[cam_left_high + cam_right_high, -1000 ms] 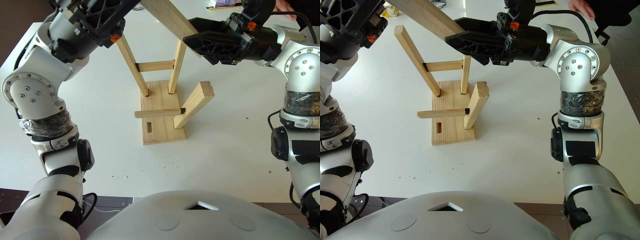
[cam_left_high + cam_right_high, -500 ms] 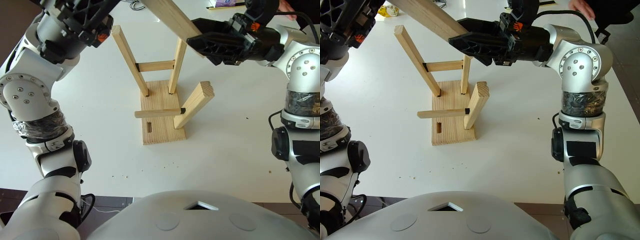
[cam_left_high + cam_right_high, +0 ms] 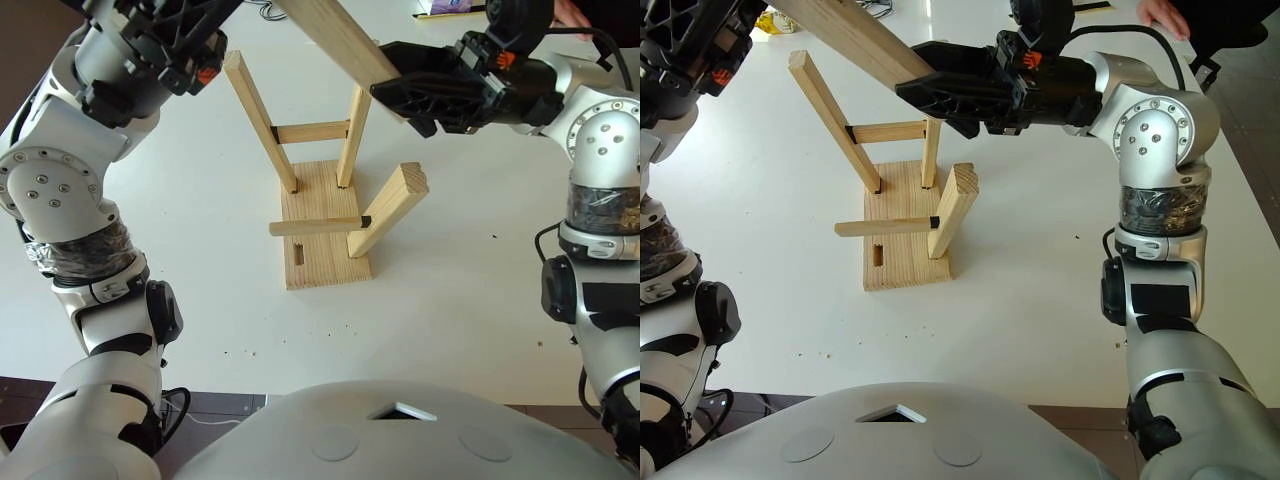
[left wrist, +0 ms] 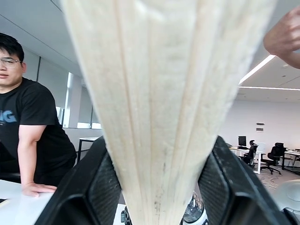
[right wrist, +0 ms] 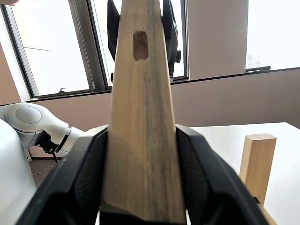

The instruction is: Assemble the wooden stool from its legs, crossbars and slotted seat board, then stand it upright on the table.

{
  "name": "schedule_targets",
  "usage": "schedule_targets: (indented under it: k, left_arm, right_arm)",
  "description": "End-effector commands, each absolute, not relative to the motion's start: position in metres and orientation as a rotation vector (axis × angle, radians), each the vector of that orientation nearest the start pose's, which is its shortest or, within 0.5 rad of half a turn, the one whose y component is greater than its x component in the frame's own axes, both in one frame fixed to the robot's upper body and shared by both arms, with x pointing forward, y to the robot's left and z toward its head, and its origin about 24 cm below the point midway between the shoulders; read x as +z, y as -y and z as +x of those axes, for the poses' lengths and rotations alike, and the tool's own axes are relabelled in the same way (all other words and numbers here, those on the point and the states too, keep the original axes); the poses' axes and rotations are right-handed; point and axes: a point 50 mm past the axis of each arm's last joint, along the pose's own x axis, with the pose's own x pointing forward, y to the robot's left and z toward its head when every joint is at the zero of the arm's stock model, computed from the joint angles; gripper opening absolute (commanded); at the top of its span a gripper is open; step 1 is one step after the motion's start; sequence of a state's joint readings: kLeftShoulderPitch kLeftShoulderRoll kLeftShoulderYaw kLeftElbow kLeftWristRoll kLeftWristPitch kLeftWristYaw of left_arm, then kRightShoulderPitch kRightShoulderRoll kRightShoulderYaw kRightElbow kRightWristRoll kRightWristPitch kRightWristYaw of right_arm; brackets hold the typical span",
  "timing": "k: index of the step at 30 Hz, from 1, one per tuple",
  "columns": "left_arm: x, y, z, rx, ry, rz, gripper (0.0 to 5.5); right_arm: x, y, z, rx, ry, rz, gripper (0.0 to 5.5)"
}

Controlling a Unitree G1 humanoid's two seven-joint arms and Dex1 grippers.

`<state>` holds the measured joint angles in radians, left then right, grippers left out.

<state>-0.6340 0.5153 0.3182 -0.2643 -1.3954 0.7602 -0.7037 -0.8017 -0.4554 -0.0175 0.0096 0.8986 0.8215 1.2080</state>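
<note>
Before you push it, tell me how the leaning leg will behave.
The leaning leg stands tilted on the seat board, so it probably sits loose and could tip. Its crossbar ends free, giving little bracing. Solid wood: likely stiff.

Pale seat board (image 3: 325, 270) lies flat on the table (image 3: 450, 300), three legs (image 3: 262, 120) standing in it, seemingly slotted; the fourth leg (image 3: 335, 40) slants overhead.

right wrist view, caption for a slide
Right gripper shut on a long pale wooden leg with a dark slot.
</note>
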Motion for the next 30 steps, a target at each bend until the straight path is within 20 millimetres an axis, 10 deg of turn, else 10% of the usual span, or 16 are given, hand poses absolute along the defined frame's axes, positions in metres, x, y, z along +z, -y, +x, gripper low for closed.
schedule_targets:
  k: [1,16,30]
  left_arm:
    - [0.278,-0.170,0.251,-1.371,0.424,-0.497,2.08]
    - [0.274,-0.197,0.256,-1.234,0.360,-0.104,2.06]
    - [0.221,-0.258,0.232,-1.112,0.073,0.137,2.05]
  right_arm:
    - [0.237,0.120,0.297,1.646,0.087,0.231,2.74]
    - [0.238,0.155,0.327,1.271,0.238,0.256,5.12]
    - [0.230,0.216,0.318,0.818,0.341,0.366,5.12]
